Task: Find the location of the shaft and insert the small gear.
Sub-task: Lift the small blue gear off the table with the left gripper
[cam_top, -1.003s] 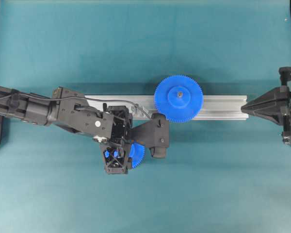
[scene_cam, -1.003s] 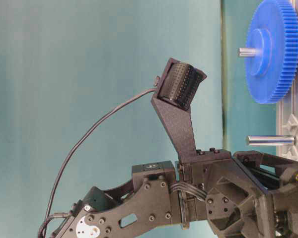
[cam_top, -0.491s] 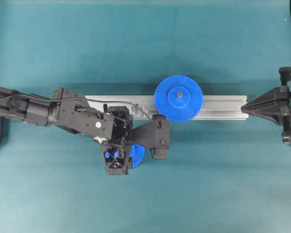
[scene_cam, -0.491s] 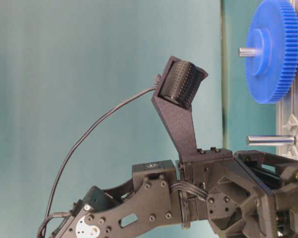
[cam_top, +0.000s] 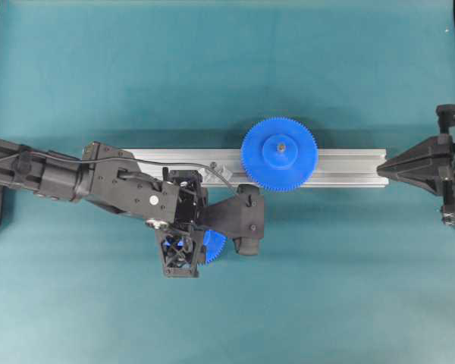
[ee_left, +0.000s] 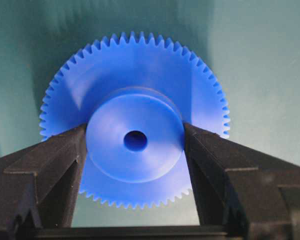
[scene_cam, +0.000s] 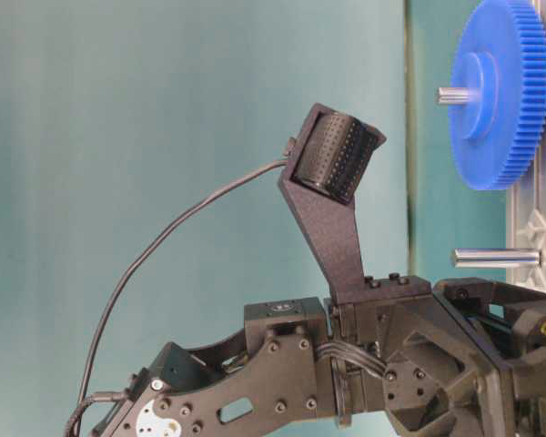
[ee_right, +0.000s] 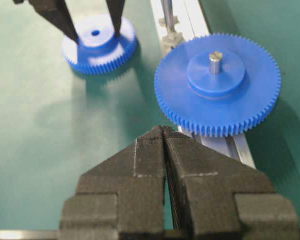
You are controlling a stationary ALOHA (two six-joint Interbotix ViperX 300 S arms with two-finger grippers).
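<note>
Left pincer (ee_left: pixel 135 145) narrowed, seemingly touching small gear (ee_left: pixel 135 140) hub

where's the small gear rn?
Small gear lies flat on the green mat, left of centre in the overhead view, just below the rail, with the left tool straddling its hub.

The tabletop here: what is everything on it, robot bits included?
small gear: one, blue, flat on the mat just in front of the rail.
large gear: one, blue, on a grey pin on the rail.
bare shaft: one, silvery, standing out of the rail beside the large gear.
rail: one, silver metal, across the middle of the mat.
mat: one, teal, under everything.
left gripper: one, black, fingers at either side of the small gear's hub.
right gripper: one, black, shut, empty, at the rail's right end.
</note>
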